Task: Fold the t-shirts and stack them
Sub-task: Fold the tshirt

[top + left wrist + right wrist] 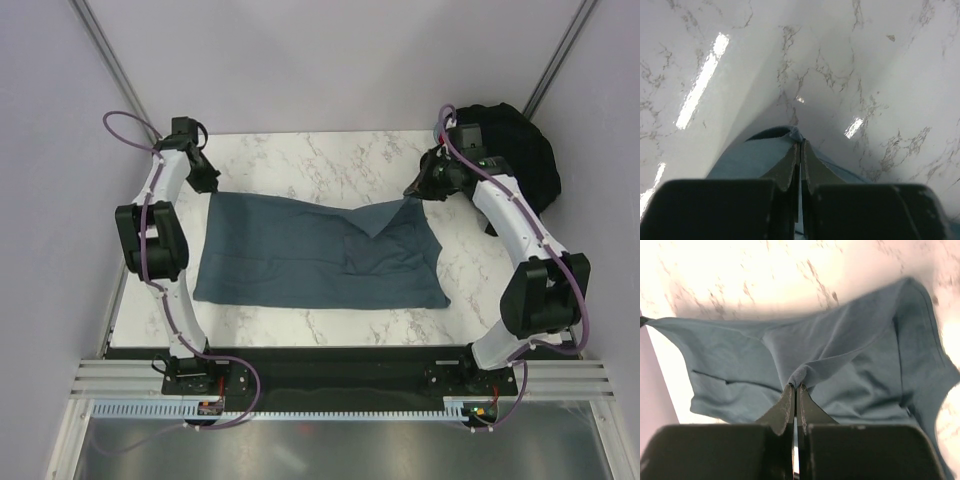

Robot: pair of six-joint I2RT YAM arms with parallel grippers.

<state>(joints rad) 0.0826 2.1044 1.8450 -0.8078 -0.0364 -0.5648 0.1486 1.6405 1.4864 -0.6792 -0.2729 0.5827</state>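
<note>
My left gripper (800, 143) is pinched tight on one far corner of the blue-grey t-shirt (290, 255). My right gripper (796, 386) is pinched on the other far corner and holds it up a bit. The shirt lies folded in half on the marble table (300, 160). The black t-shirts (525, 150) sit heaped at the far right corner.

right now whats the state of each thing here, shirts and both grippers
blue-grey t-shirt: folded in half on the table, far right corner lifted
black t-shirts: crumpled heap at the far right, unfolded, number unclear
left gripper: shut on the blue-grey t-shirt's far left corner
right gripper: shut on its far right corner
</note>
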